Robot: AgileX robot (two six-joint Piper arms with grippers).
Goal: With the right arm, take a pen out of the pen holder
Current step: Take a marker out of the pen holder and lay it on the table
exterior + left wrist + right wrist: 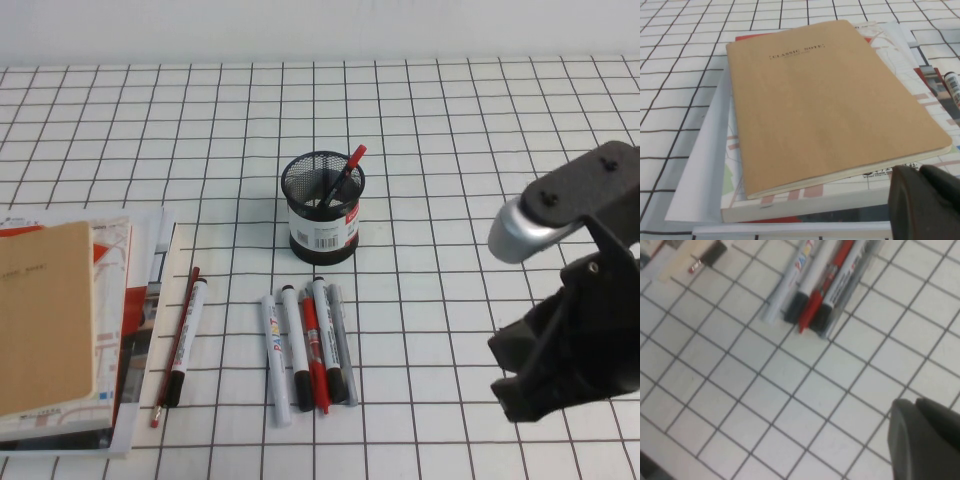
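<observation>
At 9 o'clock on the white gridded table [450, 150] a tan card-covered notebook [45, 315] is lying on a stack of printed booklets [135, 300], probably squared up there to keep it out of the working area. We are seeing the left gripper [922, 202] only in its own wrist view, hanging over that notebook's near corner. It looks parked, it is cut off by the frame edge, and we cannot tell how it is set.

Just beside the stack, toward 3 o'clock, a red pencil [178, 335] and a white marker with a black cap [188, 340] are lying side by side. At 6 o'clock of centre a row of white, red and grey markers [305, 350] is resting with the barrels touching.

Just toward 12 o'clock of that row, the black wire-mesh pen holder [322, 215] is standing upright. A red pen [350, 165] and a black pen [330, 190] are leaning against its rim toward 2 o'clock, so their tops are offering themselves to the right side. Their lower ends are hidden behind the mesh and the label.

At 4 o'clock the right arm [575, 330] is hovering well apart from the holder. The right gripper [927, 440] is pinched fully closed and we are seeing nothing in it. We are judging that it must spread again before reaching for a pen. Its fingers, all but the tips, are running out of frame.
</observation>
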